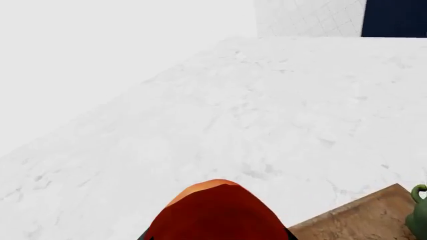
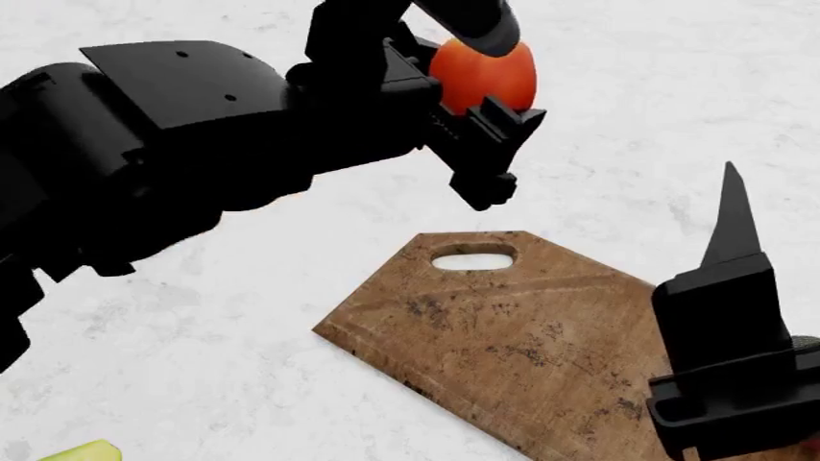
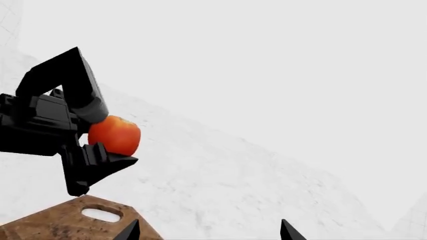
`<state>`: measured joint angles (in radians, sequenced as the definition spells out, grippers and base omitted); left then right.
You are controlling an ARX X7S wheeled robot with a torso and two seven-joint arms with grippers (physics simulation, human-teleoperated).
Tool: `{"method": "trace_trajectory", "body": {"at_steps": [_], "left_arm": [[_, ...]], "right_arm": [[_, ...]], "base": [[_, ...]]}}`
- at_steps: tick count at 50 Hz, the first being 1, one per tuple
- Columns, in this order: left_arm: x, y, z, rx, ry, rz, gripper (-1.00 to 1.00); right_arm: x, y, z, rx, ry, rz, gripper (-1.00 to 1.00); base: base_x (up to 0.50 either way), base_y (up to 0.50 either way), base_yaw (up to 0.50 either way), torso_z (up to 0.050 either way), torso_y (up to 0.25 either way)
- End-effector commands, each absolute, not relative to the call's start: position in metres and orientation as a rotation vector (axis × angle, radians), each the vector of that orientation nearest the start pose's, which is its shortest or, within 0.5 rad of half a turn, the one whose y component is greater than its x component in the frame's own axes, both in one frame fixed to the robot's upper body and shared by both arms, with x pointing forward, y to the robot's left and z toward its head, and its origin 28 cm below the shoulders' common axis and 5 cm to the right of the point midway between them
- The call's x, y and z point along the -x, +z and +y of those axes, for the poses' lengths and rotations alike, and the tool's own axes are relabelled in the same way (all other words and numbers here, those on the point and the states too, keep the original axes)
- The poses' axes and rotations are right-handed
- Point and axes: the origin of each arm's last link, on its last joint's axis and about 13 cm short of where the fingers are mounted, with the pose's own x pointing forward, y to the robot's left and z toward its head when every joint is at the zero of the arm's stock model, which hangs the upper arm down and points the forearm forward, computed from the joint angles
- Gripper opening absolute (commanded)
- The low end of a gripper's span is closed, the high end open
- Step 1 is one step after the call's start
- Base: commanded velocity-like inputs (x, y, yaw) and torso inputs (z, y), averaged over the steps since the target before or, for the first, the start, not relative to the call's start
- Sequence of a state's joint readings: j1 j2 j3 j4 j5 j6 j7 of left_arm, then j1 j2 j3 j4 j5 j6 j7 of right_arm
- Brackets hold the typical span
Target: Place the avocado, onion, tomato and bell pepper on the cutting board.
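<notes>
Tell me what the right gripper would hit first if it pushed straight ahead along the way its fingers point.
Probably nothing soon. In the right wrist view the right gripper points past the cutting board over open white counter. The left gripper, holding the tomato, sits off to one side of that line. Depth is hard to judge.

Red-orange tomato [image 2: 487, 77], black tool [image 2: 494, 106], stained brown cutting board [image 2: 513, 336], white marbled counter [image 2: 256, 317]

matte black, blocky arms [image 2: 167, 144] — angular housings, pointed gripper fingers [image 2: 733, 221], small screw dots.
</notes>
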<state>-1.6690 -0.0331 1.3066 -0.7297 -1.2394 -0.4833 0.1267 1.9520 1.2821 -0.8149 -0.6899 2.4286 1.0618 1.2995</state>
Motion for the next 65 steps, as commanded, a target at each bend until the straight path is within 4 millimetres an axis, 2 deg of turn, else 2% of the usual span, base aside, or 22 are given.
{"method": "trace_trajectory", "body": {"at_steps": [1,12,21,29,35,48,65], "left_arm": [[-0.393,0.284,0.077,-0.165,-0.761,0.049,-1.00],[-0.393,0.259,0.070,-0.112,-0.718,-0.066,-1.00],[-0.390,0.225,0.071,-0.140,-0.709,-0.009,-1.00],[-0.387,0.205,0.072,-0.159,-0.704,0.056,-1.00],[-0.383,0.199,0.070,-0.175,-0.714,0.089,-1.00],[-0.378,0.201,0.065,-0.185,-0.746,0.120,-1.00],[-0.378,0.181,0.074,-0.197,-0.703,0.254,-1.00]], "right_arm": [[-0.103,0.362,-0.163,0.397,0.001,0.002,1.00],[-0.100,0.368,-0.160,0.405,0.004,-0.017,1.00],[-0.101,0.364,-0.160,0.403,0.010,-0.021,1.00],[-0.103,0.362,-0.159,0.395,0.018,-0.025,1.00],[-0.101,0.363,-0.158,0.397,0.016,-0.025,1.00],[-0.100,0.362,-0.158,0.394,0.016,-0.030,1.00],[-0.100,0.366,-0.157,0.401,0.017,-0.038,1.00]], "base": [[0.00,0.00,0.00,0.000,0.000],[0.00,0.00,0.00,0.000,0.000],[0.00,0.00,0.00,0.000,0.000],[0.00,0.00,0.00,0.000,0.000],[0.00,0.00,0.00,0.000,0.000],[0.00,0.00,0.00,0.000,0.000],[0.00,0.00,0.00,0.000,0.001]]}}
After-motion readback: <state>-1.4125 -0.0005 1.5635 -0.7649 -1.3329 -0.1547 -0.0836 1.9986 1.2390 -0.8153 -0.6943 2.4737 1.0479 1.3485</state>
